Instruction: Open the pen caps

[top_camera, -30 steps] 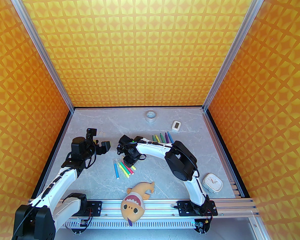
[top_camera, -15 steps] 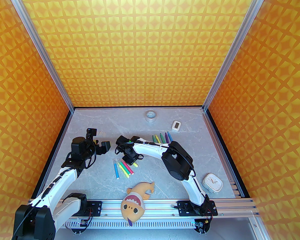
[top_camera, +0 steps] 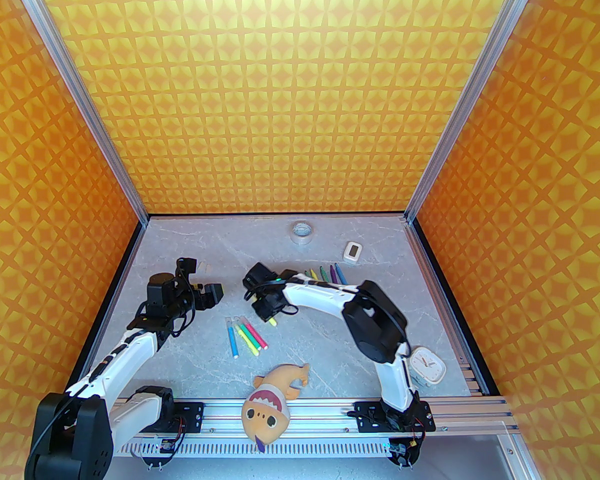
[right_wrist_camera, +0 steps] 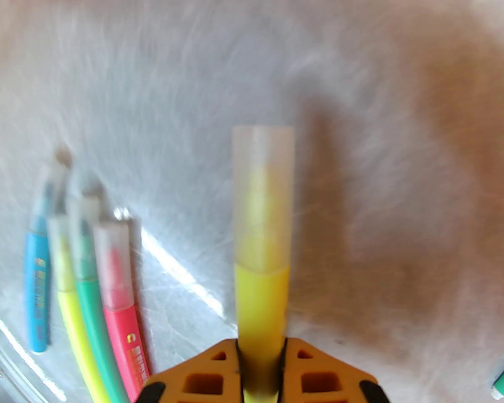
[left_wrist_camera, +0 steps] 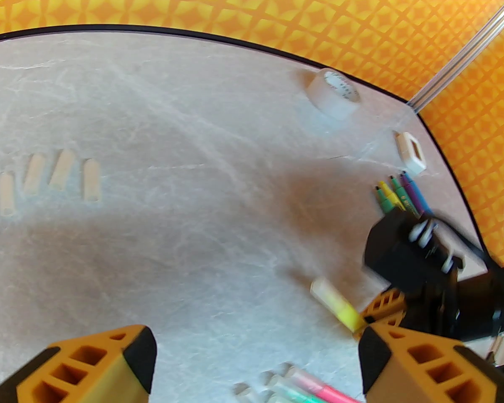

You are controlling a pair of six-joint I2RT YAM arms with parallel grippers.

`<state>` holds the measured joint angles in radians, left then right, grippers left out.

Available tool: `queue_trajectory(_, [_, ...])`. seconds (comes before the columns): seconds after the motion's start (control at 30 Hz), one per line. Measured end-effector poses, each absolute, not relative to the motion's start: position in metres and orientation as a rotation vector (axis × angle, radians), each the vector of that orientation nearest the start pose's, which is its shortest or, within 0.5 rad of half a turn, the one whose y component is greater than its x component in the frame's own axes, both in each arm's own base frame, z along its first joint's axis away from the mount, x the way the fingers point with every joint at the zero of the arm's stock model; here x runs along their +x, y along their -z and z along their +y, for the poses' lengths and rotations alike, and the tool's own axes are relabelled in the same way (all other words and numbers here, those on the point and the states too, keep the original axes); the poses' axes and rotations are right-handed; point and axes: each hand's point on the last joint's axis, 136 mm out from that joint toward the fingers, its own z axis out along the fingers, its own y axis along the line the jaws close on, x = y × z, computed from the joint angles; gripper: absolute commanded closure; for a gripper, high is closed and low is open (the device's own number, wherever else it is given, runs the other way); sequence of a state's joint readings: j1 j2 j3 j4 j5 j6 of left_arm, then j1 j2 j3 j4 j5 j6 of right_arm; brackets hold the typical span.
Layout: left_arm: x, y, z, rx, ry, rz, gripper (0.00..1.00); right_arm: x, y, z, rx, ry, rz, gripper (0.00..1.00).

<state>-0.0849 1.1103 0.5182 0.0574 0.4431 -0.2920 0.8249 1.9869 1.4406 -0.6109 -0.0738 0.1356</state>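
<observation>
Top external: a plush fish toy [top_camera: 272, 398] lies over the near edge of the bench [top_camera: 310, 358], and a white clock [top_camera: 426, 364] sits by the near right corner. Past the toy, mid-bench, I see four capped markers [top_camera: 246, 337] fanned side by side: blue, yellow, green, pink. Their whitish caps [right_wrist_camera: 113, 262] are on, at the far ends. Just beyond them my right jaws pinch a yellow marker [right_wrist_camera: 260, 309] by the barrel. Its translucent cap [right_wrist_camera: 262, 191] is on and sticks out past the fingertips, off the bench going by its shadow. Left jaws are spread wide with nothing between them, hovering left of centre and facing the right arm. Loose caps [left_wrist_camera: 61, 170] lie in a row toward the far left, near the left edge, apart from any marker. Five uncapped markers [top_camera: 325, 273] lie right of centre, tips toward the far edge. A small white gadget [top_camera: 353, 251] lies beyond them, and a tape roll [top_camera: 301, 232] sits at the far edge.
</observation>
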Motion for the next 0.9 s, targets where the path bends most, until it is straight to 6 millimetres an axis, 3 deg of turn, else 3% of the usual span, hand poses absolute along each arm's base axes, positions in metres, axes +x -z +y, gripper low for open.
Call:
queue_trajectory(0.3, [0.335,-0.134,-0.131,0.031,0.897,2.17,0.23,0.315,-0.101,0.364,-0.893,-0.532,2.453,1.0])
queue_trajectory(0.57, [0.341,-0.148,-0.163,0.086,1.051,2.127,0.24,0.318,-0.112,0.376,-0.893,-0.607,2.397,1.0])
queue_trajectory(0.9, [0.351,-0.155,-0.179,0.086,1.126,2.118,0.36,0.311,-0.12,0.385,-0.909,-0.704,2.353,1.0])
